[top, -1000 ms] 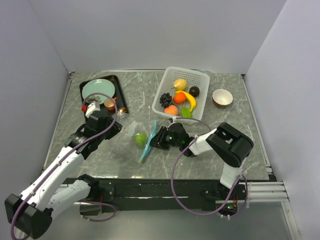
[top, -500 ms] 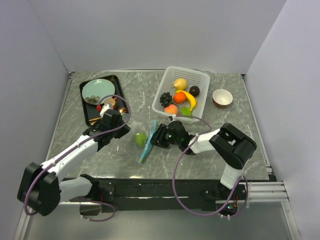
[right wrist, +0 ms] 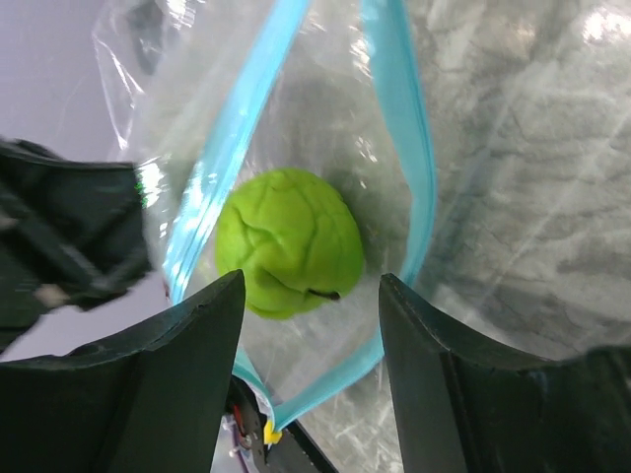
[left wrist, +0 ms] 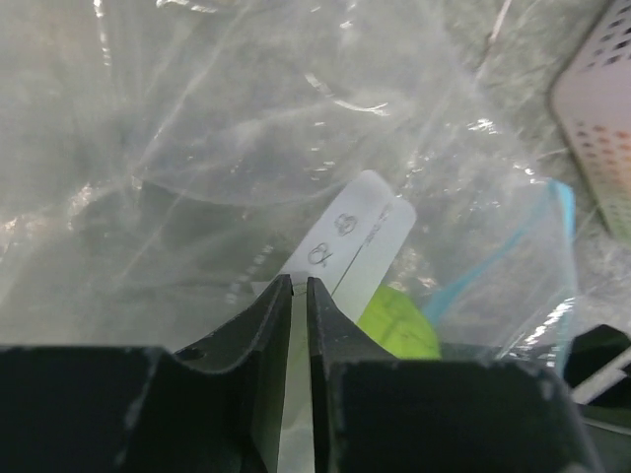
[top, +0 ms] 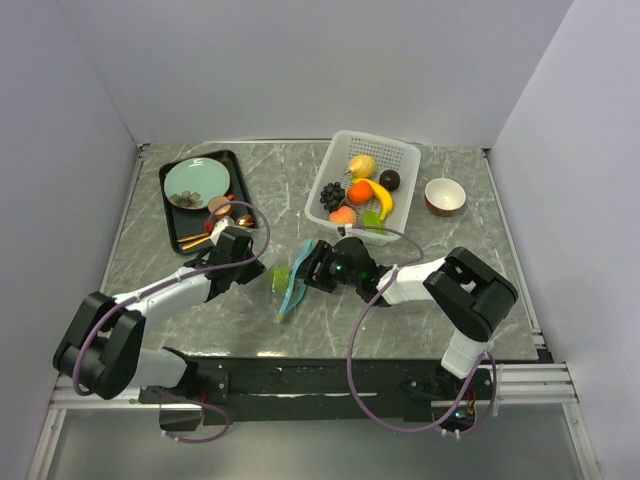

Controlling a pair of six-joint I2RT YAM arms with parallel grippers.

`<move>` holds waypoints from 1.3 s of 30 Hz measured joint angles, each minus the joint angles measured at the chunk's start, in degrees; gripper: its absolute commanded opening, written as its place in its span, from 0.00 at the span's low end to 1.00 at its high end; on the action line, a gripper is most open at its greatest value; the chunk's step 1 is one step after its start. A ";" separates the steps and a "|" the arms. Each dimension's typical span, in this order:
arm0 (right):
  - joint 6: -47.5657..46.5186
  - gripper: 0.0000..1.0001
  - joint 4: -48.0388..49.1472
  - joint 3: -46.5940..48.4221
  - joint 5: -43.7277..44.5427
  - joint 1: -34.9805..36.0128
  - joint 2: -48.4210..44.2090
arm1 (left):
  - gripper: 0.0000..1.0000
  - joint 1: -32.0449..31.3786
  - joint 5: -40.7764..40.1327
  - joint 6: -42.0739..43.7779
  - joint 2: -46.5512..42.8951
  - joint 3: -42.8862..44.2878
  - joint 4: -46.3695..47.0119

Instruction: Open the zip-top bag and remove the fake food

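Note:
The zip-top bag (top: 268,272) lies mid-table, clear with a teal zipper strip (top: 293,297). In the right wrist view the bag (right wrist: 399,128) has its mouth open. A green bell pepper sits inside it. My left gripper (top: 254,268) is at the bag's left side; in the left wrist view it (left wrist: 300,284) is shut on the bag's plastic (left wrist: 246,148) by a white label. My right gripper (top: 306,268) is open at the bag's mouth. In its wrist view its jaws (right wrist: 311,279) stand either side of the pepper (right wrist: 289,241) without touching it.
A white perforated basket (top: 395,155) at the back holds lemon (top: 361,166), orange (top: 359,193), banana (top: 381,201), grapes (top: 331,197), peach (top: 343,217) and a dark ball (top: 389,181). A black tray (top: 172,238) with a teal plate (top: 195,183) is back left. A small bowl (top: 444,195) is at the right.
My left arm has swung right and forward from beside the tray to the bag's left side and closed on it. My right gripper has barely moved at the bag's mouth.

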 measured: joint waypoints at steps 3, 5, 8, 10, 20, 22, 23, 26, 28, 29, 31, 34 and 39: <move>-0.26 0.65 -0.83 1.33 0.48 0.28 0.00 | 0.15 0.00 1.07 -0.59 1.29 -1.20 1.60; -0.57 0.66 -1.09 2.27 0.74 0.44 0.02 | 0.14 0.00 1.55 -0.72 1.70 -1.60 2.27; -1.29 0.69 -2.32 3.98 1.36 0.79 0.02 | 0.13 0.00 2.43 -1.38 2.12 -2.19 3.87; -1.79 0.71 -3.15 4.90 1.81 0.96 0.04 | 0.12 -0.02 2.80 -1.73 2.12 -2.73 4.87; -6.14 0.78 -8.50 5.84 3.82 3.50 0.24 | 0.11 -1.16 3.58 -3.54 1.97 -5.11 6.67; -7.15 0.80 -9.81 6.32 3.96 4.09 0.26 | 0.11 -1.31 3.61 -3.72 1.97 -5.29 7.10; -7.52 0.82 -10.16 6.51 4.02 4.24 0.26 | 0.11 -1.42 3.61 -3.96 1.97 -5.31 7.26; -9.01 0.85 -11.56 7.48 4.81 5.03 0.28 | 0.10 -1.99 3.61 -4.42 2.01 -5.33 7.48; -10.05 0.85 -12.26 7.98 5.29 5.64 0.28 | 0.09 -2.38 3.61 -4.59 2.12 -5.33 7.63; -10.47 0.85 -12.72 8.13 5.51 5.95 0.28 | 0.09 -2.56 3.61 -4.66 2.29 -5.33 7.80; -11.28 0.85 -13.70 8.41 5.92 6.47 0.28 | 0.09 -2.82 3.61 -4.81 2.86 -5.33 8.22; -12.20 0.84 -15.23 9.18 6.36 6.88 0.63 | 0.09 -3.23 3.61 -5.01 3.91 -5.33 8.70; -13.60 0.74 -17.46 10.99 6.95 7.41 1.97 | 0.09 -3.74 3.61 -5.03 4.50 -5.31 8.87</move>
